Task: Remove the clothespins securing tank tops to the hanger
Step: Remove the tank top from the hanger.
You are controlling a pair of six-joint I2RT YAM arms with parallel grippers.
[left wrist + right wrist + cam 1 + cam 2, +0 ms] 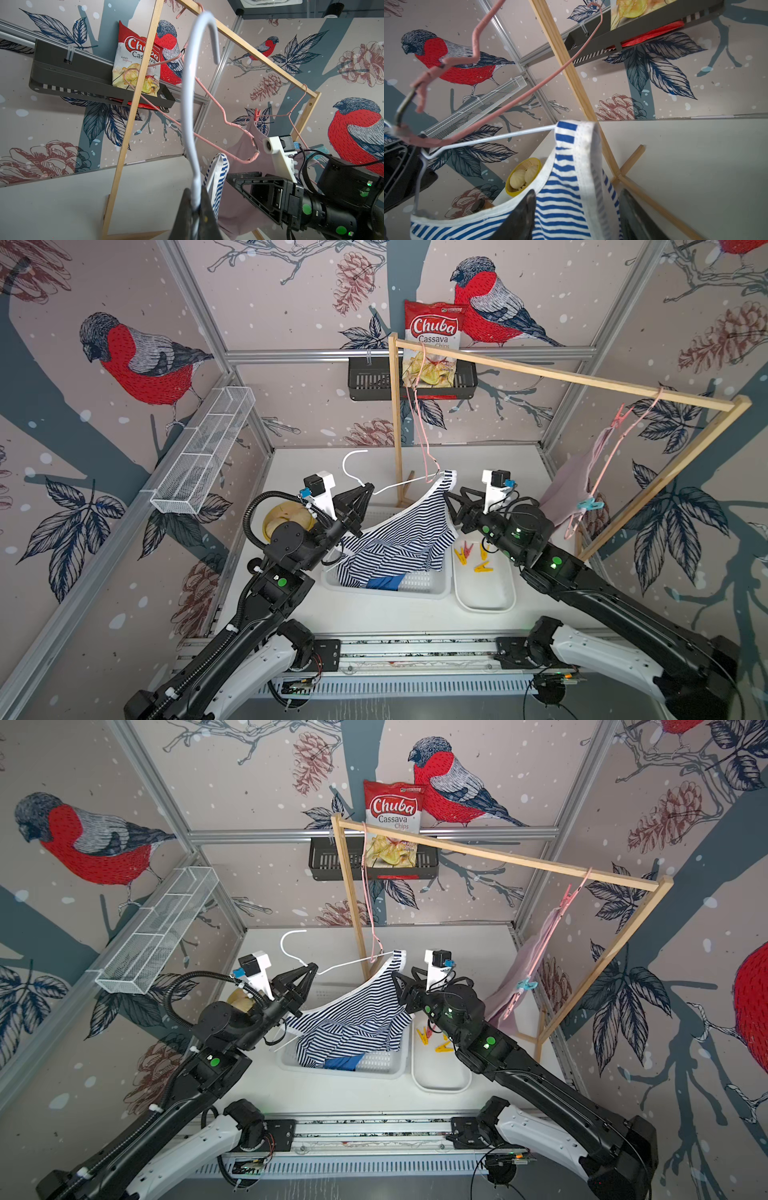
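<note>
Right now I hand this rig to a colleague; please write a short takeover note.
Left hand shut on the white hanger's neck.
Right hand open around the striped top's strap.
Striped top: no pin visible, one strap on that hanger, body in the basket over the blue top.
Done: loose clothespins lie in the tray.
Left: mauve top on the pink hanger, red-pink pin and teal pin attached.

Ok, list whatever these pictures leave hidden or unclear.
Blue top: both top views, mostly buried under the striped top.
Clothespins in the tray: both top views, the right arm covers some; count unsure.
Yellow bowl: both top views, the left arm hides part.
</note>
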